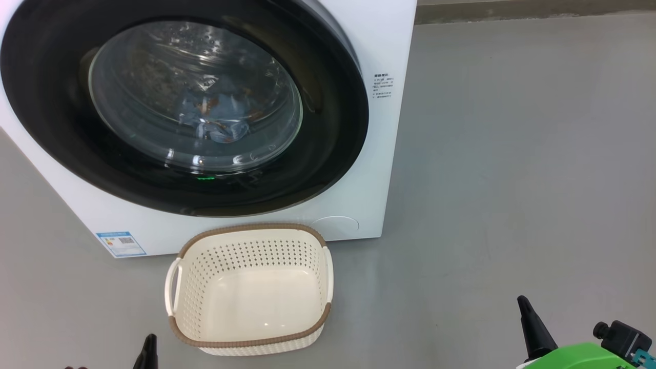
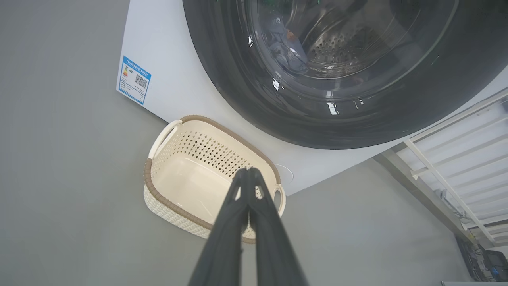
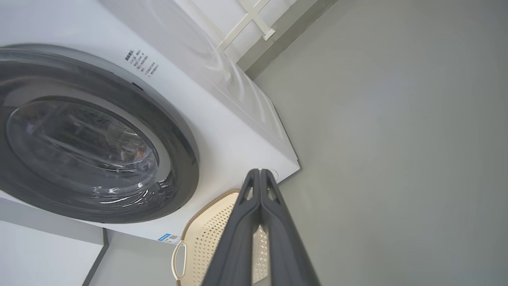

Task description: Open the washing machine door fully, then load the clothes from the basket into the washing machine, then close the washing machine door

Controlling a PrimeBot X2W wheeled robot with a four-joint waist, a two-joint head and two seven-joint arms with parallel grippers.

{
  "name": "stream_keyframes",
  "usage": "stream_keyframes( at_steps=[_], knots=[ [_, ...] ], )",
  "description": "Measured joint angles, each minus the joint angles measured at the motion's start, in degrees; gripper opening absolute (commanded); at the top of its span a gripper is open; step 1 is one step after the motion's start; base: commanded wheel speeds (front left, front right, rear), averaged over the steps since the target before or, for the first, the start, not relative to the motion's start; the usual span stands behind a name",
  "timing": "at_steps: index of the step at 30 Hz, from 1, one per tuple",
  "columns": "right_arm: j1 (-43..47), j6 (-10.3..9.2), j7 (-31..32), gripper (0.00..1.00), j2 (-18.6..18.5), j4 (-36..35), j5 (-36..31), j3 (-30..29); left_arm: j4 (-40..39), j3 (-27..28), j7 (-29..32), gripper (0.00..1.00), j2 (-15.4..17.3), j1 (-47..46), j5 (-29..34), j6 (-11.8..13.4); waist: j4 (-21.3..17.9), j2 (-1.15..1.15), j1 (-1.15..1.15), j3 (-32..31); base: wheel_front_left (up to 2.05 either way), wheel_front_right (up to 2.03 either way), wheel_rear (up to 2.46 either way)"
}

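The white washing machine [image 1: 359, 195] stands on the grey floor with its round black door [image 1: 61, 128] shut against the front. Through the glass bowl window I see light blue clothes [image 1: 215, 115] with orange print lying in the drum. The cream basket [image 1: 251, 333] with the brown rim sits on the floor before the machine, nothing inside it. My left gripper [image 2: 250, 171] is shut with nothing held, its tip [image 1: 149, 341] at the lower left beside the basket. My right gripper [image 3: 260, 171] is shut with nothing held, its tip [image 1: 523, 302] low at the right over bare floor.
A blue label sticker [image 1: 121, 243] marks the machine's lower left corner. Pale metal railing [image 2: 456, 159] stands beyond the machine's side. Grey floor [image 1: 512, 154] stretches wide to the right of the machine.
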Motion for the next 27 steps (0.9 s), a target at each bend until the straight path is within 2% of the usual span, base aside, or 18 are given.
stream_keyframes(
  at_steps=[27],
  knots=[
    [-0.4,-0.01,4.6,0.00,0.8,-2.4,14.8,-2.0,-1.1,2.0,4.4,0.00,-0.8,-2.1,-15.0,0.0,0.6,0.00,0.00,-0.6,0.00,0.00,0.00]
  ],
)
